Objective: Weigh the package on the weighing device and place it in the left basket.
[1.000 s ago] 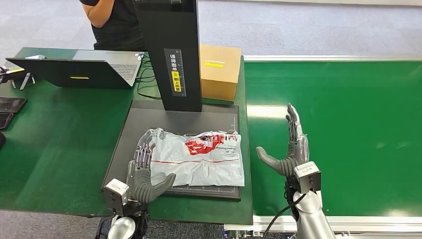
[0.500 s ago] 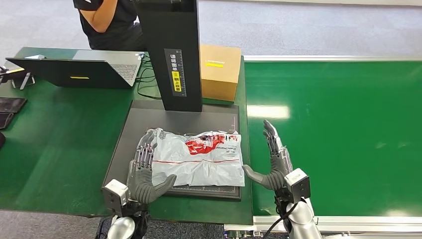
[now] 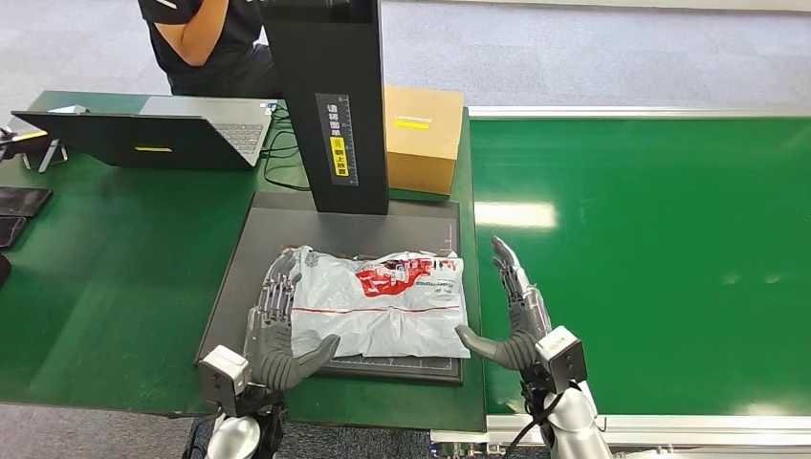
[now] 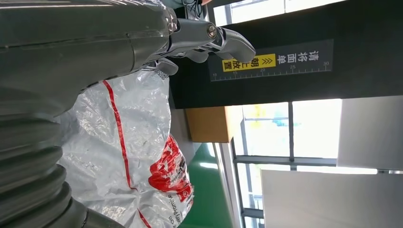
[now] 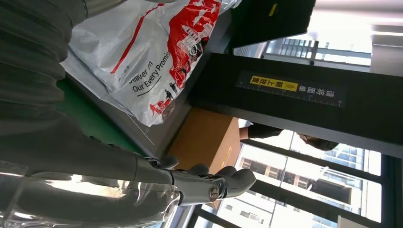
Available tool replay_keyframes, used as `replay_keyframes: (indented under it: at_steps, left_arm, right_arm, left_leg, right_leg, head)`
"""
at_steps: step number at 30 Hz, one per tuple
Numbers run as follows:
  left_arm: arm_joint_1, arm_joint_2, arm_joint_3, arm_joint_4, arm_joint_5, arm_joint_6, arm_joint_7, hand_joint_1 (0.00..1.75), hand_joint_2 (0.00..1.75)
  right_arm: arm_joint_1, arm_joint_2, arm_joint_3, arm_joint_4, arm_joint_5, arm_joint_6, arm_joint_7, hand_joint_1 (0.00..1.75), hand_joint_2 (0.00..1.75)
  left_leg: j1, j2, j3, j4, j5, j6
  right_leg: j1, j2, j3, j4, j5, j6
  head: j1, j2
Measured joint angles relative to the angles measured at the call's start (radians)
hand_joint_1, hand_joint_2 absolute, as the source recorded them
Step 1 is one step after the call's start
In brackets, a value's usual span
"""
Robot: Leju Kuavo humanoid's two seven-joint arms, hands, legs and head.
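Observation:
The package (image 3: 383, 303), a white plastic mailer with red print, lies flat on the black weighing platform (image 3: 287, 218) under the tall black scanner column (image 3: 330, 105). My left hand (image 3: 275, 330) stands open along the package's left edge, fingers straight, thumb reaching across its near corner. My right hand (image 3: 516, 316) is open just right of the package, palm facing it, thumb close to its near right corner. The left wrist view shows the package (image 4: 133, 156) beside straight fingers (image 4: 209, 40). The right wrist view shows the package (image 5: 147, 52) a short gap from the fingers (image 5: 209, 183).
A cardboard box (image 3: 421, 137) stands behind the platform, right of the column. A laptop (image 3: 143, 134) and cables sit at the back left, a person (image 3: 206, 38) behind them. A green conveyor belt (image 3: 650, 258) runs to the right. Dark devices (image 3: 19, 206) lie at the far left.
My right hand has come in leftward and nearer, from over the belt to just beside the package's right edge. The left hand and package have stayed put.

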Motion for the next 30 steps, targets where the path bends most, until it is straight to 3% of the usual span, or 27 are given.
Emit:
replay_keyframes:
  at_steps: [30]
  left_arm:
    - [-0.003, 0.000, -0.005, 0.000, 0.013, -0.022, 0.005, 0.00, 1.75]
  right_arm:
    - [0.005, 0.003, 0.000, 0.011, 0.012, 0.008, 0.002, 0.00, 1.75]
  left_leg:
    - [0.000, 0.000, 0.000, 0.000, 0.000, 0.000]
  right_leg:
    - [0.000, 0.000, 0.000, 0.000, 0.000, 0.000]
  head:
    - [0.000, 0.000]
